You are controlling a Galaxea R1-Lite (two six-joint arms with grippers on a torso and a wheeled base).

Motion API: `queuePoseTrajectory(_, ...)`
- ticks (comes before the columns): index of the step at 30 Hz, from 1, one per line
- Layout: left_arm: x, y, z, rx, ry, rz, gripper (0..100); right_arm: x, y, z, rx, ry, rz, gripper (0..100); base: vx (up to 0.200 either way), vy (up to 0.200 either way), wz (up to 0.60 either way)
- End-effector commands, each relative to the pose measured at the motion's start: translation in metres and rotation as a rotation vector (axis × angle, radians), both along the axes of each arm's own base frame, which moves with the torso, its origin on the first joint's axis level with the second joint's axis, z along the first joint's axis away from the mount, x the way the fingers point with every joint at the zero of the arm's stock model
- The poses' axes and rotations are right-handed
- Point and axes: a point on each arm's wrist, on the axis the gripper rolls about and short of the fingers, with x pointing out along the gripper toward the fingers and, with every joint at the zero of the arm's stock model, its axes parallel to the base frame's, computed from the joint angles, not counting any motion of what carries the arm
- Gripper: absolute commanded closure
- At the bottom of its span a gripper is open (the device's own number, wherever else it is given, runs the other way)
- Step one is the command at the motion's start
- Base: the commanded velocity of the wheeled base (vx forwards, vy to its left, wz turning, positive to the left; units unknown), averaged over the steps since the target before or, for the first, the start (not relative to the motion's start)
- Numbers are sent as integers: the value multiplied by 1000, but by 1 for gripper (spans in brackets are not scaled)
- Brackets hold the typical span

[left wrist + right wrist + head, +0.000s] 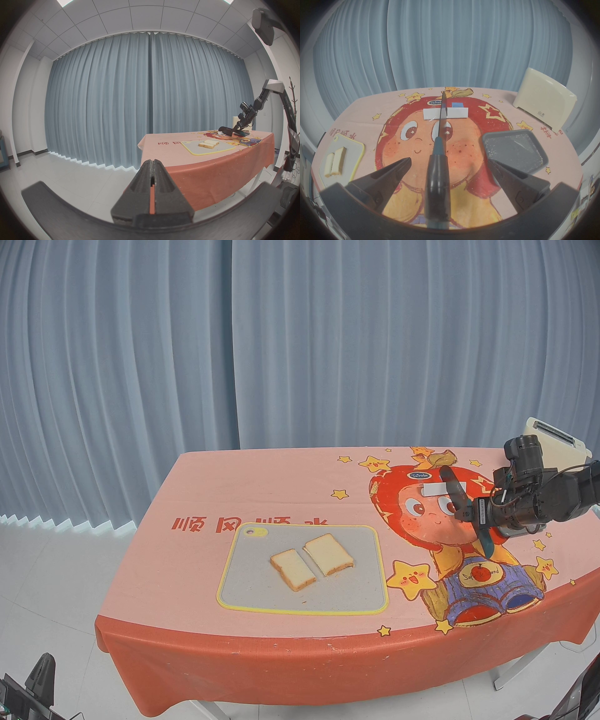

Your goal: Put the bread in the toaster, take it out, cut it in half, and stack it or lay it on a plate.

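Over the pink tablecloth [206, 490], curtains [187, 334] behind, right jaws spread astride the knife [437, 175]; left jaws pressed together.

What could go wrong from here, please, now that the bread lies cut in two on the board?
The black-handled steel knife sits ungripped inside the open right pincer; a skewed close could tip or push it. The grey square tray lies beside that pincer, so a sweep might bump it. The two bread halves lie close together on the grey yellow-rimmed cutting board; lifting one may nudge the other.
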Motion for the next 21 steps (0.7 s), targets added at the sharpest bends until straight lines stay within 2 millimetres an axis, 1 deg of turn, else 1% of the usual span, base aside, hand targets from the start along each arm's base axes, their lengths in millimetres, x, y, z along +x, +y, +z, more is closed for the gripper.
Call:
queuePoseTrajectory(1, 0, 0, -5, 0, 1, 0, 100, -19, -3, 26, 4, -66, -4, 0, 0, 0, 0)
queuePoseTrajectory(5, 0, 0, -5, 0, 1, 0, 100, -29, -4, 36, 7, -95, -2, 0, 0, 0, 0)
queuePoseTrajectory(7, 0, 0, -5, 0, 1, 0, 100, -30, -4, 39, 9, -103, -3, 0, 0, 0, 0)
queuePoseTrajectory(8, 0, 0, -5, 0, 1, 0, 100, -35, -4, 42, 10, -112, -1, 0, 0, 0, 0)
queuePoseTrajectory(11, 0, 0, -5, 0, 1, 0, 100, -46, -3, 46, 9, -121, 4, 0, 0, 0, 0)
queuePoseTrajectory(12, 0, 0, -5, 0, 1, 0, 100, -46, -2, 46, 9, -121, 6, 0, 0, 0, 0)
queuePoseTrajectory(13, 0, 0, -5, 0, 1, 0, 100, -53, -2, 47, 10, -121, 11, 0, 0, 0, 0)
queuePoseTrajectory(17, 0, 0, -5, 0, 1, 0, 100, -70, 0, 48, 14, -121, 25, 0, 0, 0, 0)
queuePoseTrajectory(18, 0, 0, -5, 0, 1, 0, 100, -80, 1, 48, 22, -133, 29, 0, 0, 0, 0)
queuePoseTrajectory(20, 0, 0, -5, 0, 1, 0, 100, -85, 2, 48, 27, -150, 30, 0, 0, 0, 0)
queuePoseTrajectory(21, 0, 0, -5, 0, 1, 0, 100, -94, 2, 46, 34, -179, 36, 0, 0, 0, 0)
